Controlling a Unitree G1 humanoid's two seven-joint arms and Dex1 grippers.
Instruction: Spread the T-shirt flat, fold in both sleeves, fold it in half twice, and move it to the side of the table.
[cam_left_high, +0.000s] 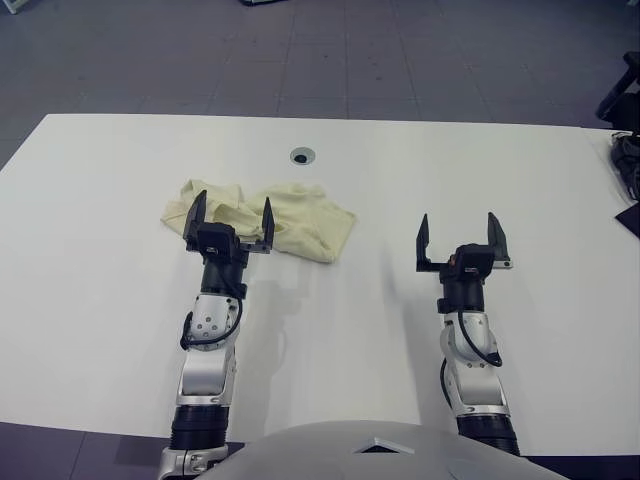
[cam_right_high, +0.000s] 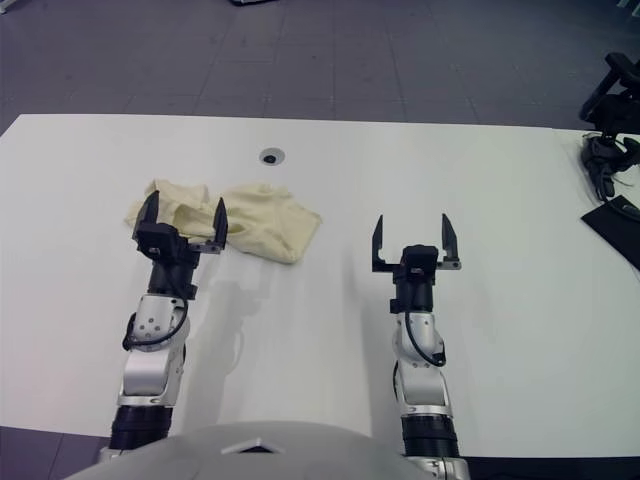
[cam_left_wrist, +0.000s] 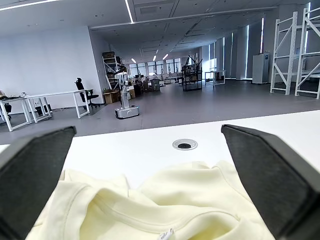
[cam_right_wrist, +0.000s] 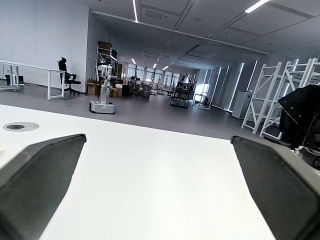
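Counter (cam_left_high: 110, 300): white, flat, with a round cable grommet (cam_left_high: 302, 155) set into it toward the far edge.

T-shirt (cam_left_high: 300, 222): pale yellow, crumpled in a loose heap on the counter's left half, just nearer than the grommet. It is not spread out. Folds overlap, and a ribbed collar seam shows in the left wrist view, running across the cloth between the fingers.

Left end effector (cam_left_high: 234, 202): fingers spread wide, holding nothing. It sits at the near edge of the T-shirt. From the head views the two finger tips overlap the cloth's near side. The left wrist view shows cloth lying below and between both dark fingers (cam_left_wrist: 35, 175). The tips are above the fabric, not touching it.

Right end effector (cam_left_high: 459, 228): fingers also spread wide, holding nothing. It is over bare counter, well apart from the T-shirt and to its right. The right wrist view shows plain white surface between the fingers (cam_right_wrist: 45, 175), with the grommet off to one side.

Far right edge of counter: a dark bundle of cables or gear (cam_right_high: 603, 160) and a flat black item (cam_right_high: 615, 222). Neither can be identified further.
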